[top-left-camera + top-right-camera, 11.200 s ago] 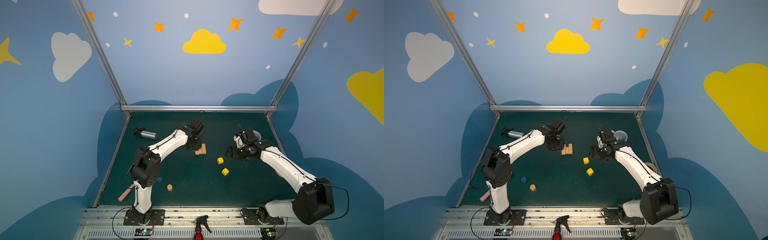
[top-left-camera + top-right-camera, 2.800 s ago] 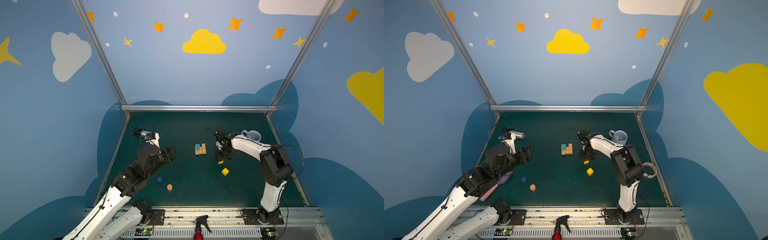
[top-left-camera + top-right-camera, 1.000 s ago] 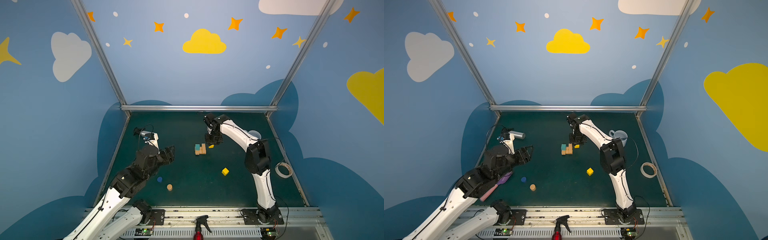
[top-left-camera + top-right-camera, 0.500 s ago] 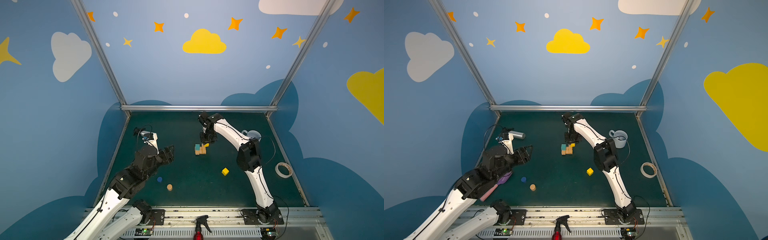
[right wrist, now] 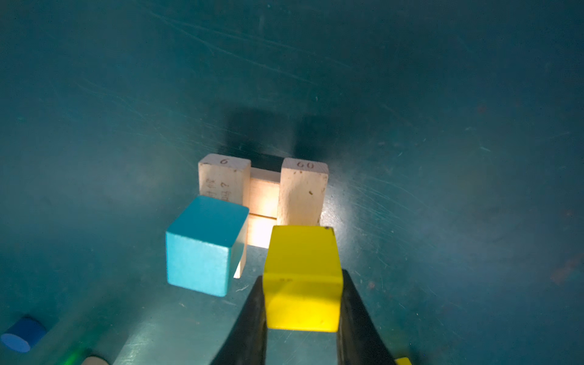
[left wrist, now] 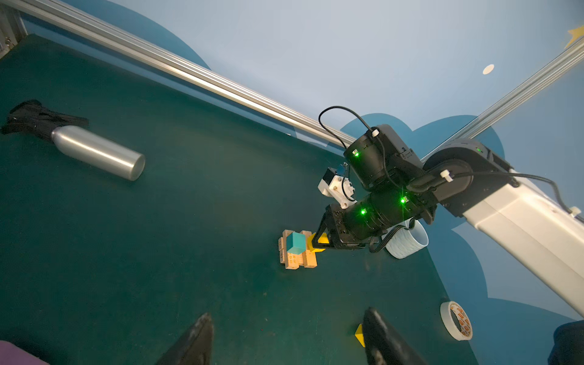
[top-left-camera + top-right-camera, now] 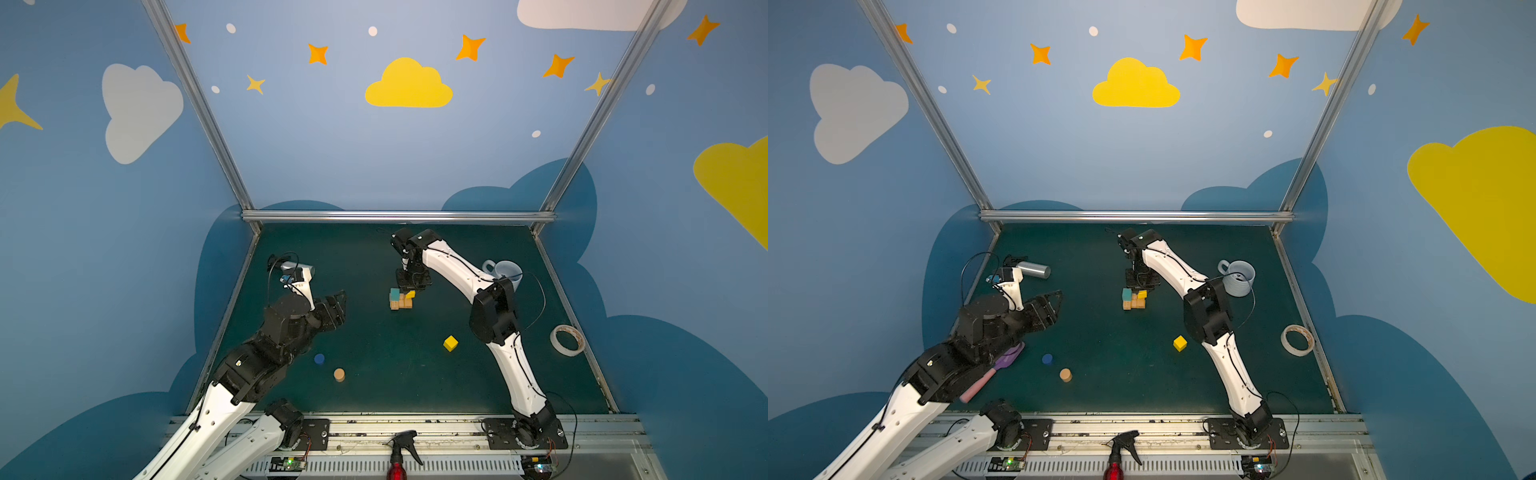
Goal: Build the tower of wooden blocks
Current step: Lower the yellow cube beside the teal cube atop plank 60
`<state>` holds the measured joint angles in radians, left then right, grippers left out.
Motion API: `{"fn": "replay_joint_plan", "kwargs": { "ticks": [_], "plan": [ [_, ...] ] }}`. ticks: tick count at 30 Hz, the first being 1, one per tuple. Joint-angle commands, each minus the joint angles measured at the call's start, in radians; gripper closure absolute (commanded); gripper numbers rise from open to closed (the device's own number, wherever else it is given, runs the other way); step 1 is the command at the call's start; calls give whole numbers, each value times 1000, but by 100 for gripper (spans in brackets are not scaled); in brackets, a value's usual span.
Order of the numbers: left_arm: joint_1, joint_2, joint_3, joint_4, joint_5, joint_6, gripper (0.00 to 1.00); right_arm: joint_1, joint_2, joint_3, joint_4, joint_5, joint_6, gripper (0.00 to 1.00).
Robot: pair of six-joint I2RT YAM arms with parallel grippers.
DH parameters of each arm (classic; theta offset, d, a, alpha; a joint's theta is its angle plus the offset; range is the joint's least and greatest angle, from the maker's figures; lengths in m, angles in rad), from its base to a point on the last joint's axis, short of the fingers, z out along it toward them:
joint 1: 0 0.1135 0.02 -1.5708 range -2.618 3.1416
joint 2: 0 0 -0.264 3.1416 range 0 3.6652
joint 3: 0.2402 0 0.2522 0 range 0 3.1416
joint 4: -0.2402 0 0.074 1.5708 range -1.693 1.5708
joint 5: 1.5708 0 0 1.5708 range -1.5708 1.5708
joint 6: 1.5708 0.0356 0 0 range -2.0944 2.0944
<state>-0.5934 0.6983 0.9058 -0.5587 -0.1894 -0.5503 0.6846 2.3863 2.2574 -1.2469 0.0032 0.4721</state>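
The tower [image 7: 401,300] [image 7: 1133,300] is a low stack of tan planks [image 5: 301,192] mid-table, with a teal cube [image 5: 205,245] on one side of its top. My right gripper [image 5: 302,284] [image 7: 412,289] is shut on a yellow cube [image 5: 301,278] [image 7: 1142,294], held just over the planks beside the teal cube. My left gripper [image 6: 288,316] [image 7: 338,303] hangs open and empty left of the tower. A second yellow cube [image 7: 450,343], a blue cylinder [image 7: 319,359] and a tan cylinder [image 7: 339,374] lie loose nearer the front.
A silver spray bottle [image 6: 98,151] lies at the back left. A pale mug [image 7: 505,272] stands behind the right arm and a tape roll [image 7: 567,340] lies by the right edge. A purple and pink tool [image 7: 992,372] lies under the left arm.
My right gripper has carried the yellow cube leftward, from just right of the stack to over its planks. The left arm has barely moved.
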Motion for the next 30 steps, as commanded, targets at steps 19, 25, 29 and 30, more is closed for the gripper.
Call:
{"fn": "replay_joint_plan", "kwargs": {
  "ticks": [19,25,29,30],
  "plan": [
    [6,4,-13,5,1,14,26,12,45,39,-21,-2,7,100],
    [9,-2,-15,5,-1,14,26,13,53,48,-25,0,10,93],
    [12,-1,-17,5,1,14,26,15,56,53,-29,1,9,85],
    [11,-1,-17,5,1,15,26,14,56,53,-29,1,10,85]
  ]
}}
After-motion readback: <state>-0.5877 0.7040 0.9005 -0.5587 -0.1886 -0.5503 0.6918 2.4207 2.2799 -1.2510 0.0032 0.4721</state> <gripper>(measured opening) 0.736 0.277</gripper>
